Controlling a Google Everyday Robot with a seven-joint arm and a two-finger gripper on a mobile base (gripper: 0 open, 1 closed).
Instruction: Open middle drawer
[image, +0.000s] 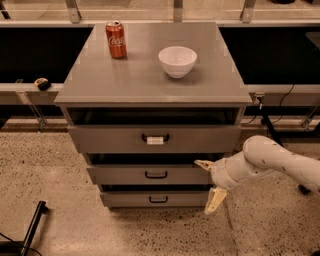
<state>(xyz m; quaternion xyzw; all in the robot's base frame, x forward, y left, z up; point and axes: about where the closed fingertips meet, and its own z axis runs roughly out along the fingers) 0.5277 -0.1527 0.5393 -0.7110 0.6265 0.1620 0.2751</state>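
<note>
Arm (280, 162) cropped at 3 o'clock; cream end effector (210, 182), fingers spread, overlaps the right end of the flat grey middle drawer (120, 175).

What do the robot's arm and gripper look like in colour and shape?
The arm is white, smooth and rounded, made of thick tubular segments, without visible cables or markings. The gripper, beside the right end of the grey flat-fronted middle drawer, has two pale cream, tapered fingers.
</note>
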